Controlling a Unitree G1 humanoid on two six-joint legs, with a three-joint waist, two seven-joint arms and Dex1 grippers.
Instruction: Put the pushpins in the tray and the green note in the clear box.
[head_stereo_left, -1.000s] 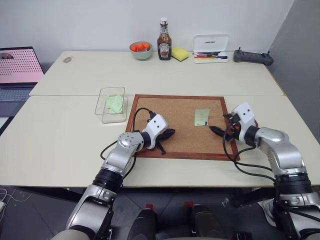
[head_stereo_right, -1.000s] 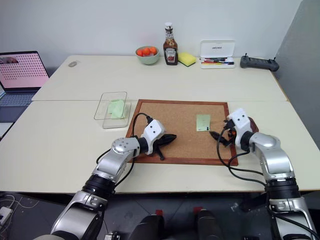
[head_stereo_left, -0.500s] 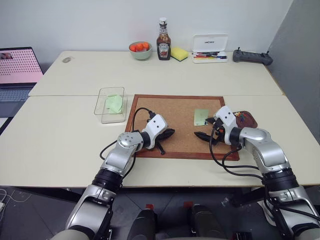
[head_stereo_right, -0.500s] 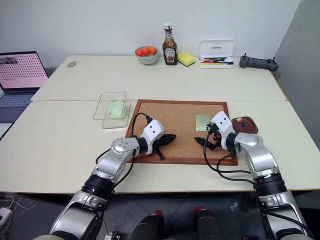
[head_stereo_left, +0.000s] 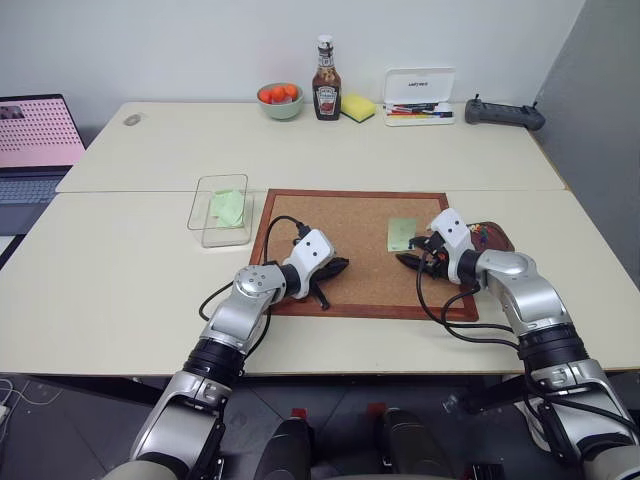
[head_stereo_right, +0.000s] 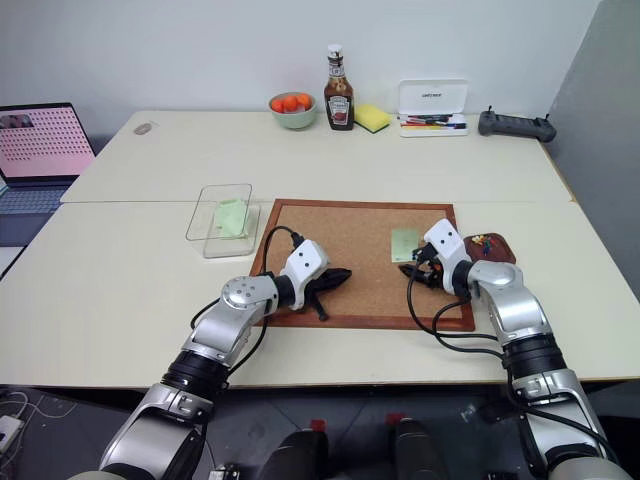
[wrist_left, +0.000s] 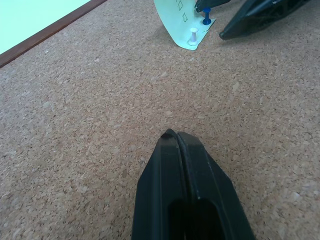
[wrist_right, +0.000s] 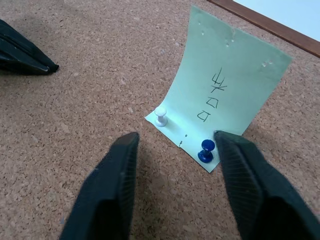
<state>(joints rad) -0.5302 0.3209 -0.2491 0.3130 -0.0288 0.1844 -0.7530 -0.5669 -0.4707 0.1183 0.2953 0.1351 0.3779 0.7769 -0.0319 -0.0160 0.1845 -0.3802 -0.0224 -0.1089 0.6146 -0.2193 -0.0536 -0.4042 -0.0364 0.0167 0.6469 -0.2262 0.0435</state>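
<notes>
The green note (head_stereo_left: 402, 234) lies on the cork board (head_stereo_left: 340, 220), its near edge held down by two pushpins, one white (wrist_right: 161, 116) and one blue (wrist_right: 206, 150). My right gripper (wrist_right: 175, 140) is open just short of that edge, and the blue pin stands close to one of its fingers (wrist_right: 240, 185). The tray (head_stereo_left: 492, 235), with small coloured pins in it, sits just right of that hand. At the board's left side stands the clear box (head_stereo_left: 222, 208) with a crumpled green paper (head_stereo_left: 230, 206) inside. My left gripper (head_stereo_left: 338, 266) rests shut and empty on the cork.
Along the table's far edge stand a bowl of oranges (head_stereo_left: 282, 99), a ketchup bottle (head_stereo_left: 327, 80), a yellow sponge (head_stereo_left: 360, 106), a white pen case (head_stereo_left: 420, 95) and a black controller (head_stereo_left: 505, 114). A laptop (head_stereo_left: 35, 140) sits at the far left.
My right gripper has moved left from over the tray to the note's near edge, uncovering the tray, and its fingers have narrowed. The left arm has stayed still.
</notes>
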